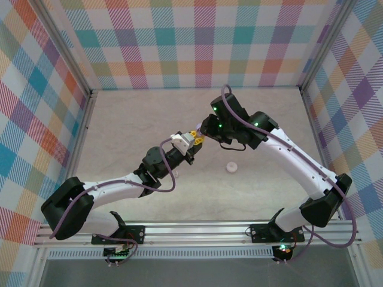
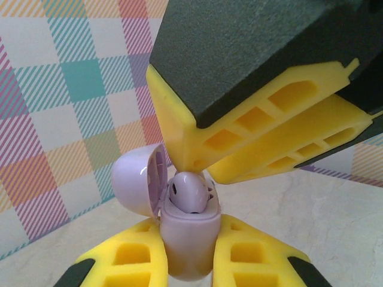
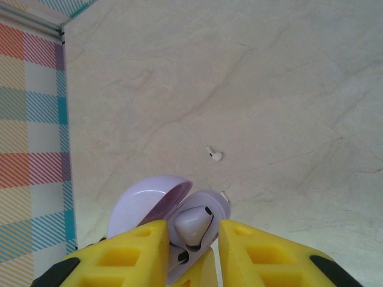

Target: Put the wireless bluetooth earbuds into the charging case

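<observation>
left gripper (image 2: 190, 226) clamps the charging case (image 2: 188, 254), right gripper (image 3: 193, 228) barely parted around the earbud (image 3: 194, 222), a snagging finger could flick it out

The table (image 1: 149, 113) is a pale cream slab with faint marble veining, bordered by an aluminium frame (image 1: 197, 230). A small white round disc (image 1: 231, 168) lies flat on it, well inside the frame's near rail and to the right of that rail's middle. In the right wrist view a tiny white earbud (image 3: 214, 155) lies on the slab, well apart from the frame's corner at the upper left; a second white speck lies farther from that corner, too hidden to identify
</observation>
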You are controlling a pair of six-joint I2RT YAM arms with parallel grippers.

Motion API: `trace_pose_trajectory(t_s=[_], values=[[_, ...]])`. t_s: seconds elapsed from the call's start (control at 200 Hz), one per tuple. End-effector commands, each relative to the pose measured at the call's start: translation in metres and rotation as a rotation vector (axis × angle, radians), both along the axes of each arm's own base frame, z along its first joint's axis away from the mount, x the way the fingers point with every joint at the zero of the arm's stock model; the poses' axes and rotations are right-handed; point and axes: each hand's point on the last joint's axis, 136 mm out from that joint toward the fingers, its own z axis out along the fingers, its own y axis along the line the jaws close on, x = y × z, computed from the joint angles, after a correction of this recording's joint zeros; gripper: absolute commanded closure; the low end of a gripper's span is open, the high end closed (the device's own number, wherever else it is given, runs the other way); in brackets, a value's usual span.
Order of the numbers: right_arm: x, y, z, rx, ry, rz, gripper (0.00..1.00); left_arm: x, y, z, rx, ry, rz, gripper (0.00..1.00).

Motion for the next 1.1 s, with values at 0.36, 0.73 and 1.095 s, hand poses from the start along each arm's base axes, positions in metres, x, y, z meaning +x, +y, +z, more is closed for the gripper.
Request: trace_pose_trajectory(t_s=[0.36,0.73,1.095], values=[[-0.02,0.002,0.08,0.026,-0.214,0.234,0.58,-0.009,-0.007,0.02,-0.02,0.056,-0.145,1.0],[-0.027,-0.008,0.099,0.113,-0.312,0.59,0.49,-0.04,0.018,0.024,0.012,0.264,-0.448,1.0],[-0.014,0.013,0.049,0.289,-0.082,0.65,0.86,-0.066,0.02,0.035,0.044,0.308,-0.597,1.0]])
